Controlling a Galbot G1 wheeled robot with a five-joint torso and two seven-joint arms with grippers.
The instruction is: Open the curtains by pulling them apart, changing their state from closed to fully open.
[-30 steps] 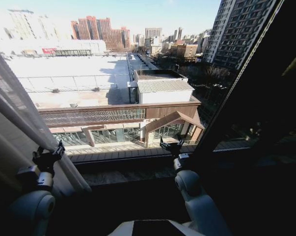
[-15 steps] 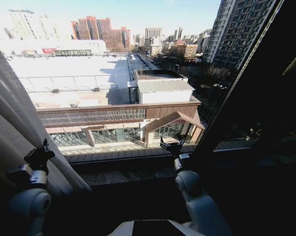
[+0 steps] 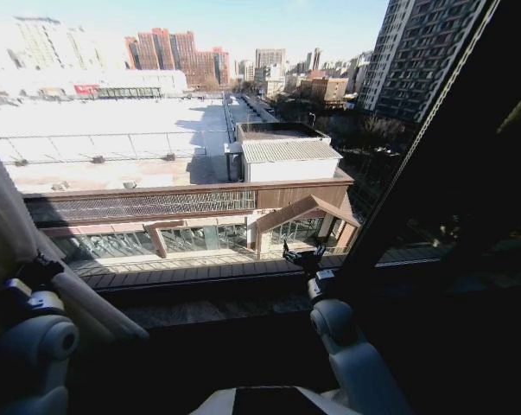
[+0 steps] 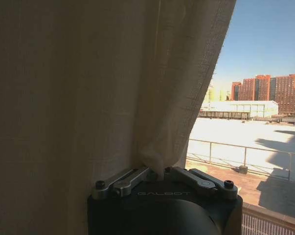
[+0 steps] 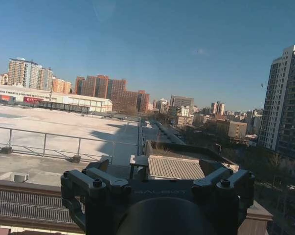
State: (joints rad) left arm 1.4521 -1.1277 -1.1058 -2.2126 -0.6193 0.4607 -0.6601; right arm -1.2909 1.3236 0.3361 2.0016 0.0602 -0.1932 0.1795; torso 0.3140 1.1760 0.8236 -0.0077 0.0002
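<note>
1. Left claw: closed on a pinched fold at the free edge of the sheer cream pleated curtain. In your head view the left claw sits low at the far left, wrapped in that cloth.
2. Curtain, left panel: long axis vertical, gathered against the left margin of the window. It lies directly at and leftward of the holding claw; your left arm is the nearer by far.
3. Right claw: fingers spread, holding nothing, hovering above the dark window sill near mid-window. In the right wrist view the right claw faces bare glass and city rooftops.
4. Room: glass stands uncovered from the left panel's edge across to the black slanted window frame bar. I judge little leftward travel remains.
</note>
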